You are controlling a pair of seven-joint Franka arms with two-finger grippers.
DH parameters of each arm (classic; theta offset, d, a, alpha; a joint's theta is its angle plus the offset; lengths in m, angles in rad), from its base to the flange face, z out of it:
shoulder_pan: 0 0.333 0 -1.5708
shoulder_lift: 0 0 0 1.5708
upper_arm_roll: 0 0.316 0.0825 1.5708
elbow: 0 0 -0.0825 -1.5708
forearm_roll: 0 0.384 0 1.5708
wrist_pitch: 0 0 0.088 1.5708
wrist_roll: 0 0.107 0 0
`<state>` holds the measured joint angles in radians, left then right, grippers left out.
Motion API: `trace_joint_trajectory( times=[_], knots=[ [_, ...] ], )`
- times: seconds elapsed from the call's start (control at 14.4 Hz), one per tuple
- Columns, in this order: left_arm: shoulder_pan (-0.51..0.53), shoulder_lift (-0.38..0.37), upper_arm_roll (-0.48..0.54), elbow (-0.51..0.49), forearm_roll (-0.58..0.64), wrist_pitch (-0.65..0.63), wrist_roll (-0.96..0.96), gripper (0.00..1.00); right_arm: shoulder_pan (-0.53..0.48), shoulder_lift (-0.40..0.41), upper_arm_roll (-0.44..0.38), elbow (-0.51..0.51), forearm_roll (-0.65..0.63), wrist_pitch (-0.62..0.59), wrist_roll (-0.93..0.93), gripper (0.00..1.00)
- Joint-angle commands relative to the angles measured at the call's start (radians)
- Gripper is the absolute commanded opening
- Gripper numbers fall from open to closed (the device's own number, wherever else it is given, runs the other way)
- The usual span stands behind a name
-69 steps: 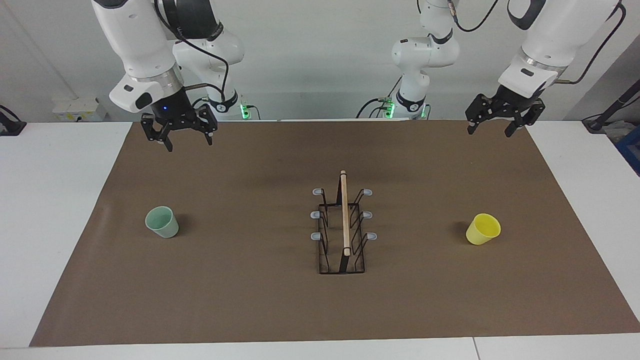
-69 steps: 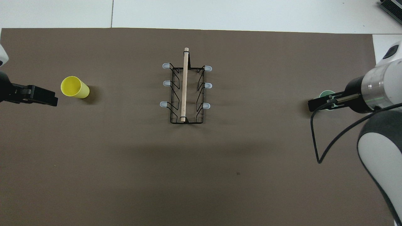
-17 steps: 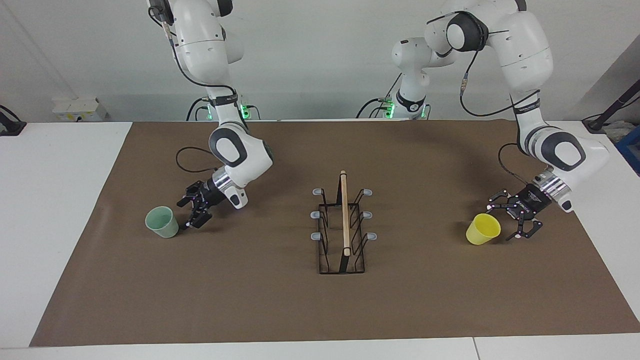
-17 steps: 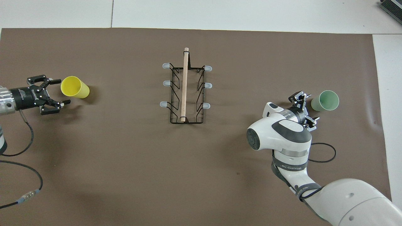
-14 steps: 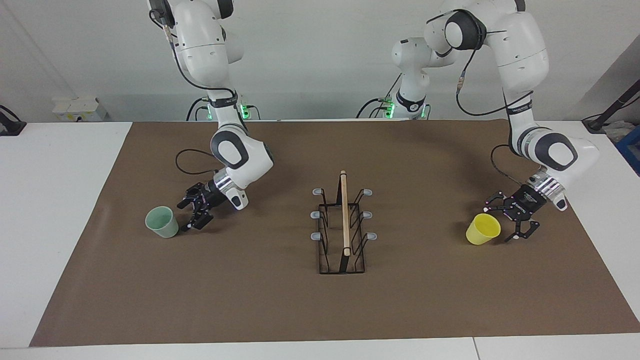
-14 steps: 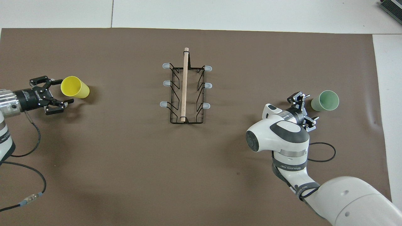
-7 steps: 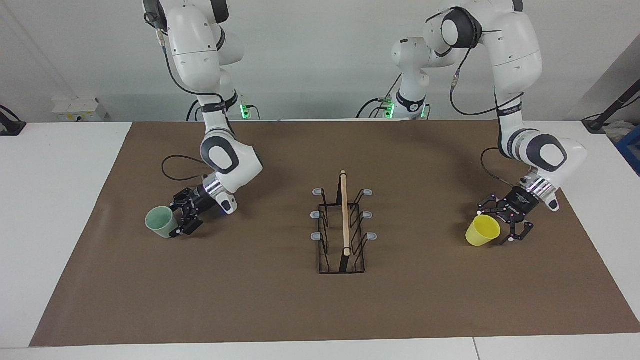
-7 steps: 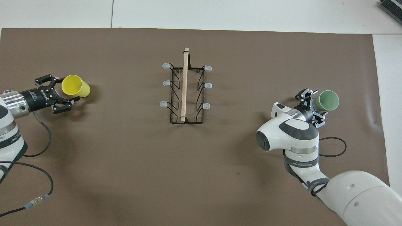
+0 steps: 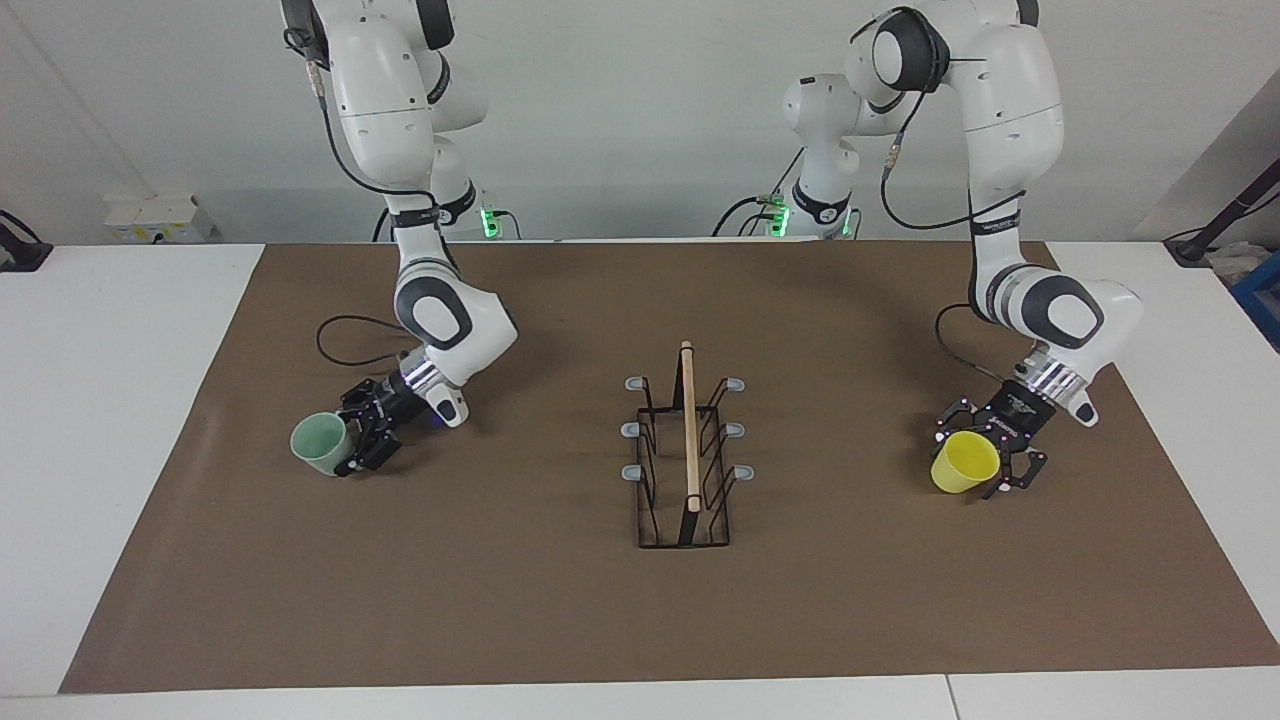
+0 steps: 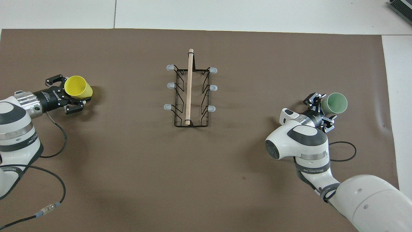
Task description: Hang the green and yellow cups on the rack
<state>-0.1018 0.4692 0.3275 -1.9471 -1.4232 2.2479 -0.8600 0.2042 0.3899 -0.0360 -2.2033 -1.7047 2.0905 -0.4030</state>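
1. In the facing view, the black wire rack stood at the middle of the brown table, its six pegs bare.
2. At mid-left, the right pincer straddled the upright mint green cup, jaws spread, not yet clamped.
3. At mid-right, the left pincer likewise framed the upright yellow cup, unclosed.
4. Both cups looked light, thin and smooth; gripping across the wall below the rim seemed best, gently.
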Motion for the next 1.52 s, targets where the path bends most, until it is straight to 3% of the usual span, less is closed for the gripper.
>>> trace_joint_trajectory(
  times=[0.0, 0.14, 0.28, 0.35, 0.49, 0.62, 0.76, 0.97, 1.46],
  knots=[
    [-0.015, -0.032, -0.016, -0.032, -0.022, 0.062, -0.005, 0.99, -0.042, -0.003, 0.007, -0.012, -0.101, 0.037, 0.044, 1.00],
    [-0.030, -0.037, -0.031, -0.021, -0.020, 0.107, -0.014, 0.86, -0.063, -0.002, 0.007, -0.012, -0.128, 0.048, 0.062, 1.00],
    [-0.042, -0.035, -0.033, -0.015, -0.019, 0.127, -0.060, 0.66, -0.065, -0.002, 0.007, -0.012, -0.141, 0.052, 0.072, 1.00],
    [-0.042, -0.037, -0.031, -0.003, 0.003, 0.124, -0.069, 0.05, -0.071, -0.002, 0.007, -0.012, -0.142, 0.055, 0.072, 1.00],
    [-0.044, -0.040, -0.033, 0.022, 0.076, 0.122, -0.056, 0.00, -0.072, -0.002, 0.007, -0.013, -0.159, 0.059, 0.072, 0.96],
    [-0.044, -0.053, -0.031, 0.063, 0.131, 0.114, -0.057, 0.00, -0.072, -0.002, 0.007, -0.016, -0.165, 0.062, 0.072, 0.41],
    [-0.044, -0.072, -0.033, 0.095, 0.210, 0.113, -0.057, 0.00, -0.071, -0.002, 0.007, -0.016, -0.165, 0.057, 0.070, 0.01],
    [-0.045, -0.078, -0.031, 0.141, 0.222, 0.124, -0.057, 0.00, -0.054, -0.005, 0.007, -0.015, -0.144, 0.039, 0.067, 0.00],
    [-0.062, -0.040, -0.060, 0.301, 0.754, 0.197, -0.120, 0.00, -0.045, -0.036, 0.013, 0.019, 0.083, 0.040, 0.053, 0.00]
  ],
)
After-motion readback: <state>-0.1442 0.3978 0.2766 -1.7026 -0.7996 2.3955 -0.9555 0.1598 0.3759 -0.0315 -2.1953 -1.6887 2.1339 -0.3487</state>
